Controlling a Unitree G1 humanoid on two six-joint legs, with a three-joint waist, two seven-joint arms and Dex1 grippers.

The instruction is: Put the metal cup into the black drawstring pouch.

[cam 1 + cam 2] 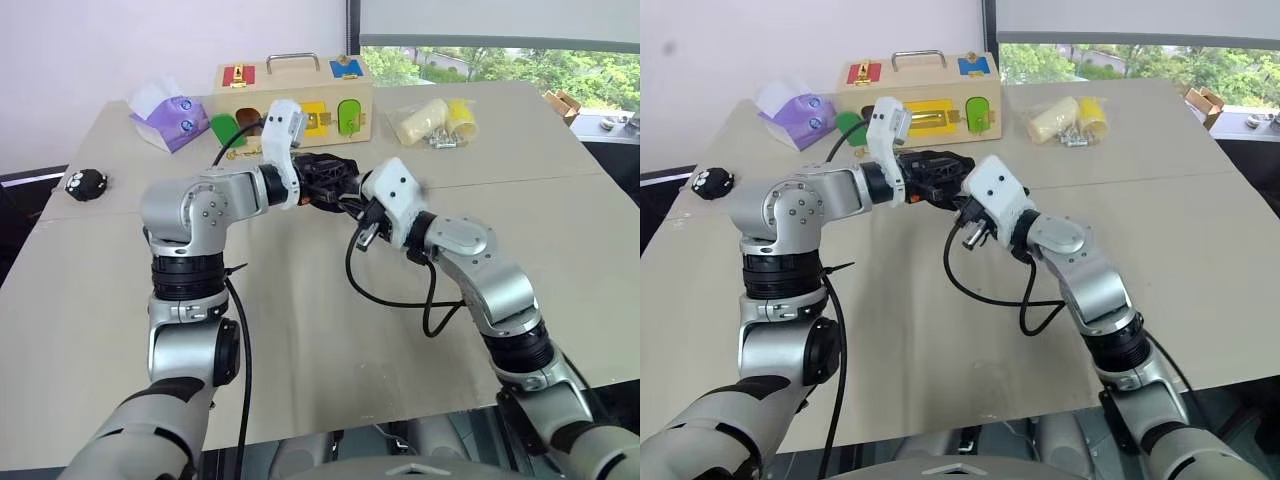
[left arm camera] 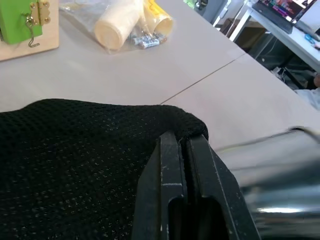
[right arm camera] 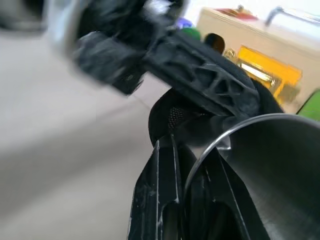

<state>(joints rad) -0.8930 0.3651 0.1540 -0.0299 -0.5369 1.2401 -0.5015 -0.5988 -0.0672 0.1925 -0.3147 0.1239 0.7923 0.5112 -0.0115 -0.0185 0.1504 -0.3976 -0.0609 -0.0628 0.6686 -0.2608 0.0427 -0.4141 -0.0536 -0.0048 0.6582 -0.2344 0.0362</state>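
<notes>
both arms meet above the middle of the table [image 1: 300, 330], and the step in hand looks like the insertion itself: bringing cup and pouch mouth together in the air. the left gripper [image 2: 184, 150] has its fingers pressed together on the rim of the black drawstring pouch [image 2: 75, 165], a mesh-textured black fabric that hangs from that pinch and bulks up in front of the wooden latch box [image 1: 295, 100]. the right gripper [image 3: 192, 160] is pinched on the wall of the metal cup [image 3: 270, 170], one finger outside and one inside the rim, with the cup's open mouth facing the wrist camera and its body lying just beside the pouch. in the left wrist view the shiny steel side of the cup sits right next to the pinched pouch edge, touching or nearly so; whether any of the cup is already past the fabric i cannot tell. the next move, as i judge it, calls for the pouch opening to be held wide enough while the cup is angled base-first and eased in, then the right fingers let go only once the fabric carries it.
</notes>
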